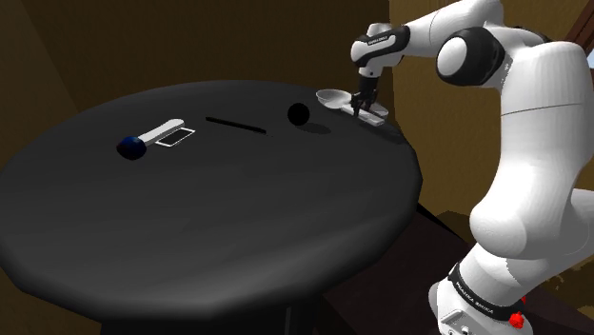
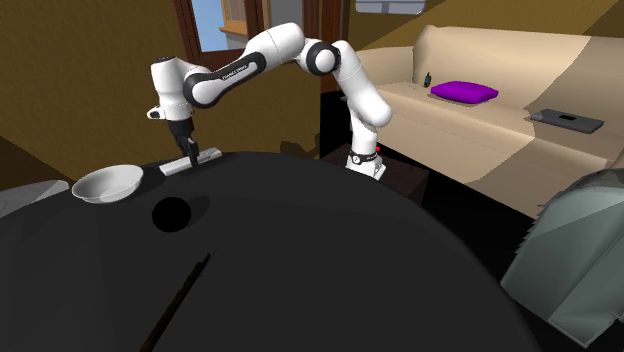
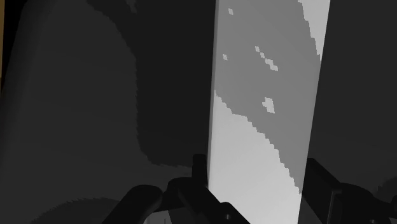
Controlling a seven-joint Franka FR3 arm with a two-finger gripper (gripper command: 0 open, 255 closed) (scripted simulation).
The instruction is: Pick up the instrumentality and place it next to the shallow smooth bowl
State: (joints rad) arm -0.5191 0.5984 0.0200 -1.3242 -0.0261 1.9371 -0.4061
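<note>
Instrumentality: grey slab (image 3: 267, 114) flat at the edge of the table (image 1: 238, 219) on the side of the arm (image 1: 519, 124), just beside the white bowl (image 1: 333, 96), clasped across its width by the black gripper (image 3: 257, 172).
Looks thin, stiff, light and smooth-faced, so likely slippery; best pinched by the long edges near mid-length. Rests on round, matte black top; beyond, brown walls, beige sofa (image 2: 480, 130), purple cushion (image 2: 465, 92).

Dim, even light leaves the dark round table (image 1: 190, 219) almost featureless, while the white arm (image 1: 533, 114) stands out bright against it. Between the fingers (image 3: 199, 168), a jagged, stair-stepped shadow darkens the grey slab (image 3: 254, 159) away from them and leaves the part nearest them pale. Blue daylight shows in a window (image 2: 215, 20) behind.
</note>
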